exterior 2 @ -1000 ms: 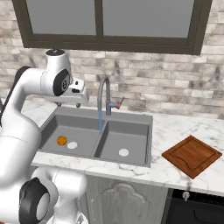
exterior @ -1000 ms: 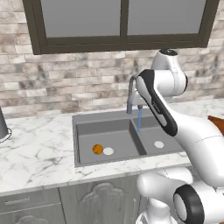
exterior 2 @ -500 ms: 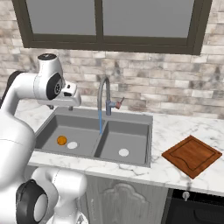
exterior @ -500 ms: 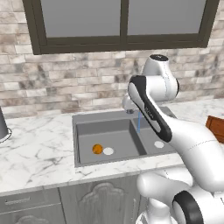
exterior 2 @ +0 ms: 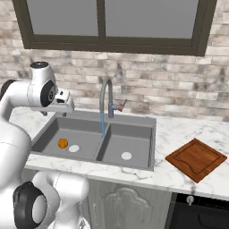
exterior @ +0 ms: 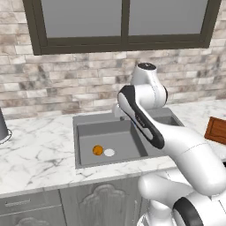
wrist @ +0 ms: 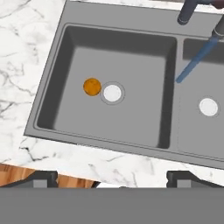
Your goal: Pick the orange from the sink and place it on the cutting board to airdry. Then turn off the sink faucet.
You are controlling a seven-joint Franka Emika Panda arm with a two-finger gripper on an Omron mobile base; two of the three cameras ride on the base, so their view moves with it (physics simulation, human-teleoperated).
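A white-and-grey marbled stone counter (exterior 2: 179,172) is shown beneath a wall of pale brick (exterior 2: 179,96) and a dark-framed window (exterior 2: 112,22). Set into the counter is the dark grey rectangular double-basin sink (exterior 2: 134,117), its two basins split by a divider, each marked by a pale round drain disc (wrist: 112,93). The white jointed robot arm (exterior: 145,119) is seen raised above the left basin, its wrist near the back rim of the sink. To the right of the sink, well apart from it, the reddish-brown wooden cutting board with a darker raised border (exterior 2: 195,159) lies flat on the counter near its front edge. The tall slim grey gooseneck faucet (exterior 2: 106,100) rises behind the divider, and a thin blue stream of water (exterior 2: 102,125) is seen falling from its spout towards the divider. The two-finger gripper (wrist: 111,177) is directed down at the left basin; its dark finger tips (wrist: 41,178) are spread wide apart, with nothing between them. The small round bright-orange fruit (wrist: 92,86) rests on the floor of the left basin, just beside the drain disc, well apart from the gripper.
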